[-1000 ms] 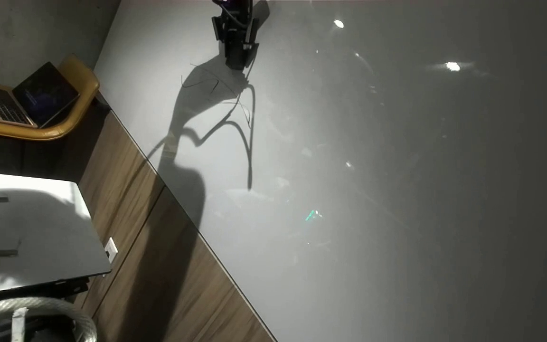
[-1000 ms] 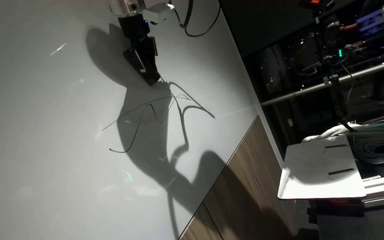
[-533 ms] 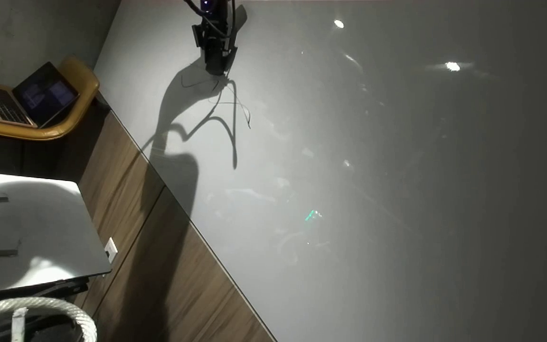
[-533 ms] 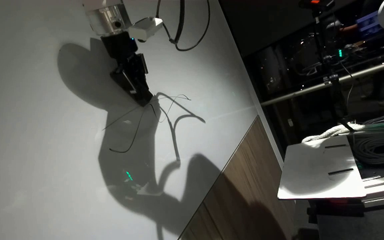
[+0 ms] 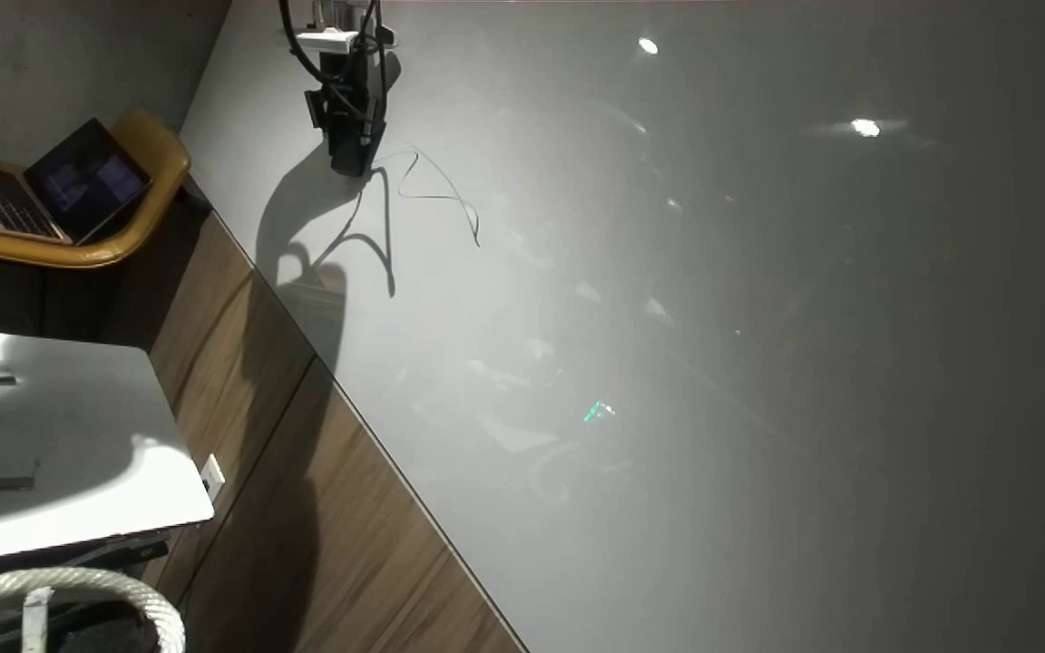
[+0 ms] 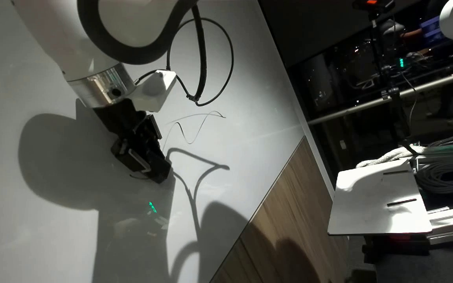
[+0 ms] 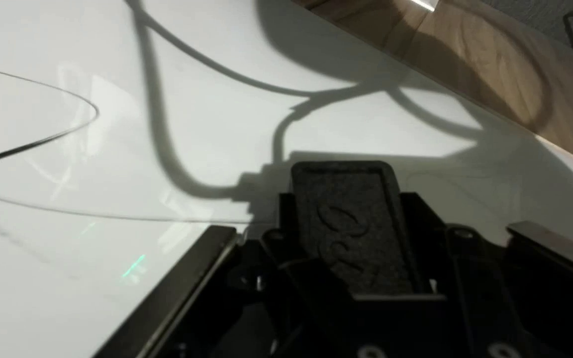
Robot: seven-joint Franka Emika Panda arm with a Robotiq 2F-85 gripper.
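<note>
My gripper is shut on a dark grey felt eraser with a raised border and curved marks on its face. Both exterior views show the gripper low over a glossy white board, the eraser's end close to its surface. Whether it touches, I cannot tell. A thin black looping line is drawn on the board beside the gripper. In the wrist view this line runs from the left toward the eraser. Part of it is hidden behind the gripper in both exterior views.
Wood panelling borders the board. A laptop rests on a yellow chair. In an exterior view, a white slotted plate and coiled cable stand at the right. A cable loops off the wrist. Arm shadows cross the board.
The gripper, with the eraser in it, has moved left and down in both exterior views. It now covers part of the black line. More of the arm has come into view.
</note>
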